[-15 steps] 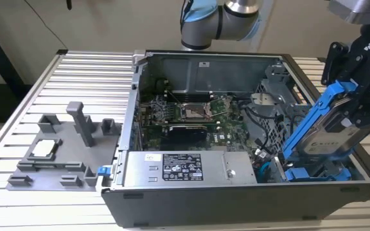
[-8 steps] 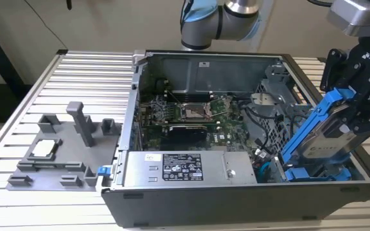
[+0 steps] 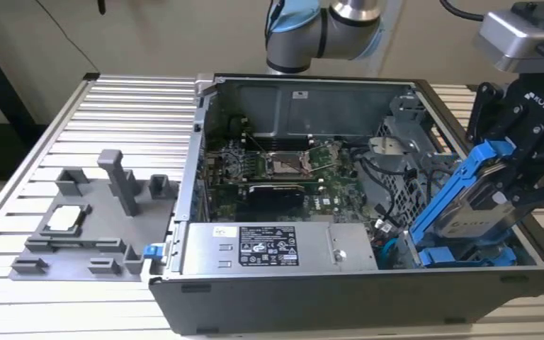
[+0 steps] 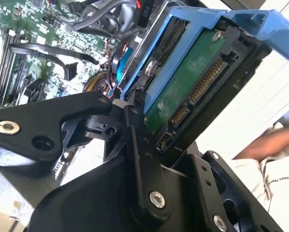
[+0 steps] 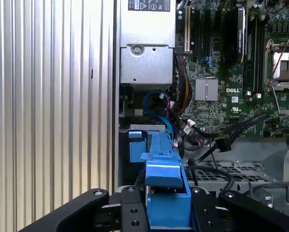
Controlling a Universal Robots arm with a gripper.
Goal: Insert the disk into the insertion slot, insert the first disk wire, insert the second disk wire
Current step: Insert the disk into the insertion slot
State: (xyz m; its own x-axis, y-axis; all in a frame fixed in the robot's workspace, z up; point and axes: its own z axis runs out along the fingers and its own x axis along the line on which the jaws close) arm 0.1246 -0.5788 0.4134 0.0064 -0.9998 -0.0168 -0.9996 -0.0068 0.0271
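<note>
Ribbed aluminium table (image 3: 130, 99) carries an open computer case (image 3: 300, 106). Gripper (image 3: 523, 185) clamped on the disk (image 3: 466, 209), fingers (image 5: 132, 212) pressing the disk's two flat faces. Disk tilted steeply, lower end down inside the case at the exterior view's right, near the grey power-supply box (image 3: 272, 248)

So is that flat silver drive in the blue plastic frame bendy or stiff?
Probably stiff: the blue-framed silver hard drive looks straight, tilted, held near one end by the black gripper. Likely fragile: its green circuit board is bare.
</note>
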